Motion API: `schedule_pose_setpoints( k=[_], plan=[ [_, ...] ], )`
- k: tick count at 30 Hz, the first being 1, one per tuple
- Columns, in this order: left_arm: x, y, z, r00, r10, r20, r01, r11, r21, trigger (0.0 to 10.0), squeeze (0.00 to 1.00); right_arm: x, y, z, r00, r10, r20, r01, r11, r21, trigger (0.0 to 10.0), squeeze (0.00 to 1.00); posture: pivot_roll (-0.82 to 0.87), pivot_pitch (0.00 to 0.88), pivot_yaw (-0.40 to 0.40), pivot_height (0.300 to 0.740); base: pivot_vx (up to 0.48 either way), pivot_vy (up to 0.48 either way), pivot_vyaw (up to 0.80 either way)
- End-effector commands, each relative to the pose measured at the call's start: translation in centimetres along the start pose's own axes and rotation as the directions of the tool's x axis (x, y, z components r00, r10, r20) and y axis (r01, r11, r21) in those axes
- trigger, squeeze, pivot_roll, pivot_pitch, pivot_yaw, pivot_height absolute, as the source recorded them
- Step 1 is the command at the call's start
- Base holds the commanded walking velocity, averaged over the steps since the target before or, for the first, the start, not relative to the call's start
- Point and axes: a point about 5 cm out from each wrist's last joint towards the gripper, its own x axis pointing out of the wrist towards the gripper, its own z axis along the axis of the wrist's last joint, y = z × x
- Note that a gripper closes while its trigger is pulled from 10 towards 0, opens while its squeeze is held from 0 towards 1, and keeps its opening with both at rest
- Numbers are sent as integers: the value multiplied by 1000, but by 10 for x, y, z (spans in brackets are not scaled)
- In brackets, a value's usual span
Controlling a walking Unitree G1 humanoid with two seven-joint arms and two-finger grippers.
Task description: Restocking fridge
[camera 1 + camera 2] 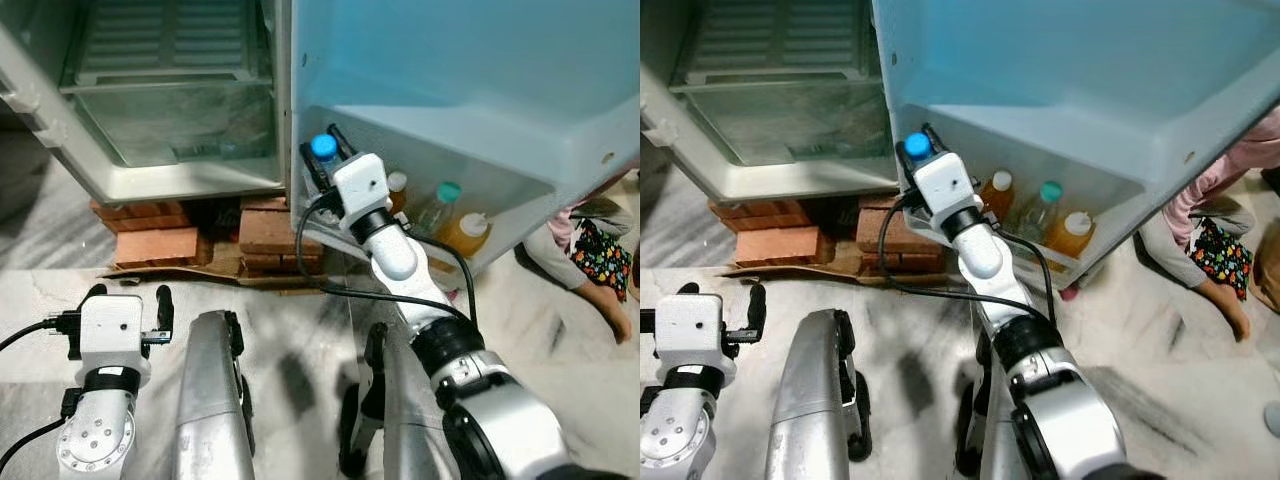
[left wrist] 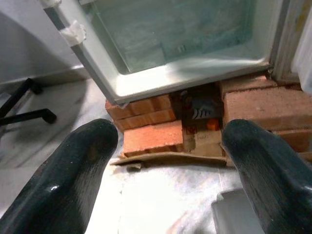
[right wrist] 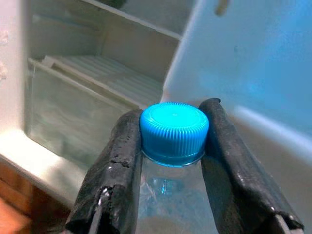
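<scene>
The right pincer [image 3: 170,146] is clamped on a clear bottle [image 3: 170,195] just under its blue cap [image 1: 323,146], one black finger pressed to each side of the neck. It holds the bottle upright at the near end of the fridge door's [image 1: 450,70] lower shelf [image 1: 1060,255], beside three bottles already standing there, two amber and one with a teal cap [image 1: 449,190]. The left pincer [image 2: 170,161] hangs low with its fingers wide apart, facing the bricks [image 2: 153,139] under the open fridge [image 1: 170,150]. A person [image 1: 1210,240] sits on the floor past the door.
</scene>
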Motion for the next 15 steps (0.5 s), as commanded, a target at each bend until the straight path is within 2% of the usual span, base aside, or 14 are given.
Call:
schedule_pose_setpoints(
  k=[1,2,6,11,12,15],
  plan=[
    [-7,1,-3,999,-11,-32,11,1000,2,10000,0,1,0,4,999,6,47,-3,998,-64,10000,0,267,361,-70,549,0,0,0],
    [-8,1,-3,999,-13,-34,13,1000,3,10000,0,2,0,5,998,9,57,-5,997,-76,10000,0,270,369,-68,549,0,0,0],
    [-14,3,-3,998,-23,-52,24,1000,13,10000,0,2,3,2,997,32,72,-16,976,-217,10000,0,281,394,-62,549,0,0,0],
    [-18,4,-1,998,-30,-58,31,999,18,10000,0,-6,12,-13,999,45,-7,-46,983,-177,10000,0,284,406,-57,549,0,0,0],
    [-18,4,0,997,-34,-63,35,999,21,10000,0,-13,15,-26,994,25,-102,-32,997,-67,10000,0,284,414,-55,549,0,0,0],
    [-19,4,0,997,-37,-65,38,999,22,10000,0,-21,18,-38,983,21,-182,-19,1000,13,10000,0,285,421,-56,549,0,0,0]
  ],
)
